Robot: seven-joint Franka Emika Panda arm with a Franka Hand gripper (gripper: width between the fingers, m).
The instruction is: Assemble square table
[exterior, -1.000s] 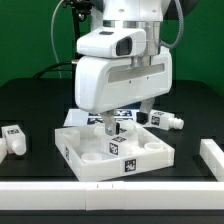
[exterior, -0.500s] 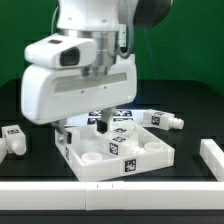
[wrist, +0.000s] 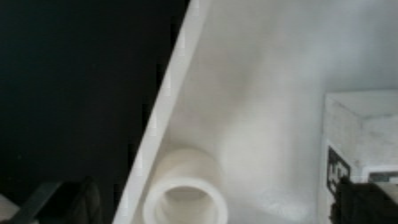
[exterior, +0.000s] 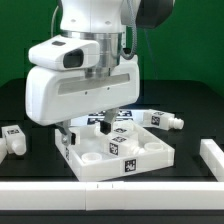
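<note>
Although the gripper (exterior: pixel 107 119) hangs over the square table top (exterior: pixel 95 166), which lies between a loose leg (exterior: pixel 13 138) and a second leg (exterior: pixel 163 121), its fingers are spread wide apart, and the front tag (exterior: pixel 128 166) bears a black-and-white pattern.

The square table top (exterior: pixel 95 165) is white all over, rim, floor and round corner holes (exterior: pixel 89 156) alike, with black-and-white square tags (exterior: pixel 128 166) on its front wall. The loose legs (exterior: pixel 163 120) are white with the same tags. The tabletop (exterior: pixel 195 100) is black, the backdrop (exterior: pixel 200 50) green — the arm (exterior: pixel 75 85) and long bars (exterior: pixel 60 190) white.
</note>
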